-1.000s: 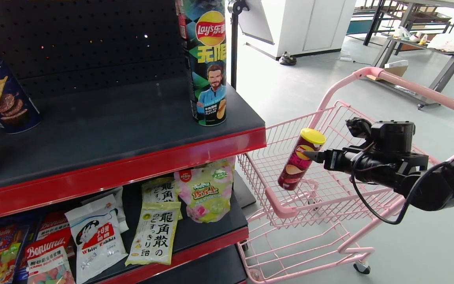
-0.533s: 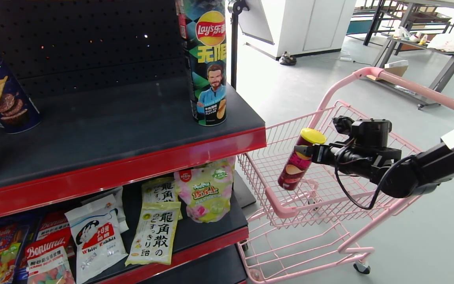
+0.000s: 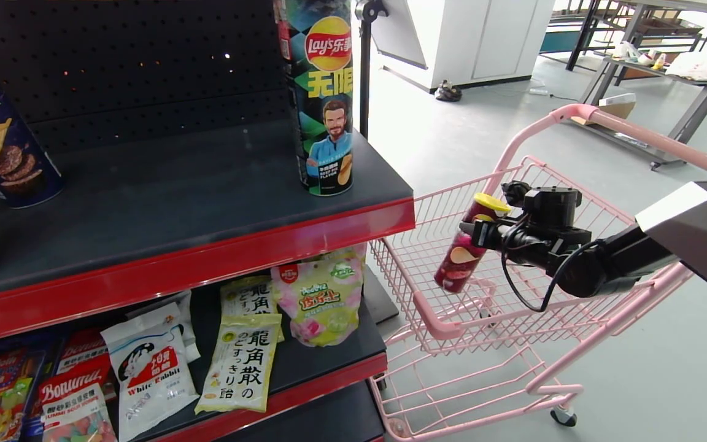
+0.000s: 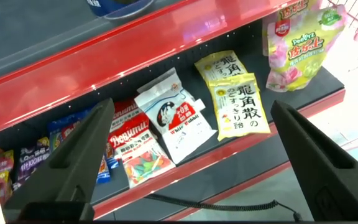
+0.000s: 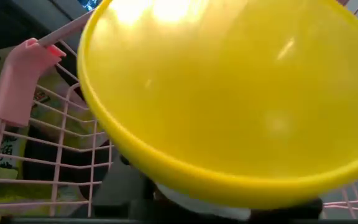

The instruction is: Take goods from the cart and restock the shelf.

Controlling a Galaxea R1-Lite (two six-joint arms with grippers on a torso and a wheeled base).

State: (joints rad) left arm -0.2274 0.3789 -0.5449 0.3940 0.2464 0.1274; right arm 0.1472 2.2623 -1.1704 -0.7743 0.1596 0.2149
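Note:
A maroon chip can with a yellow lid leans upright at the near-left corner of the pink cart. My right gripper is at the can's upper part, just below the lid, with the can's body running through it. The lid sits very close to the right wrist camera. The dark upper shelf with its red front edge lies to the left of the cart. My left gripper hangs open in front of the lower shelf with nothing between its fingers.
A tall green-and-black chip can stands at the upper shelf's right end and a blue one at its left. Snack bags fill the lower shelf. Bare shelf space lies between the two cans.
My right arm has pushed left over the cart until its gripper reached the maroon can. The can's top has tipped slightly. The shelf goods have not moved.

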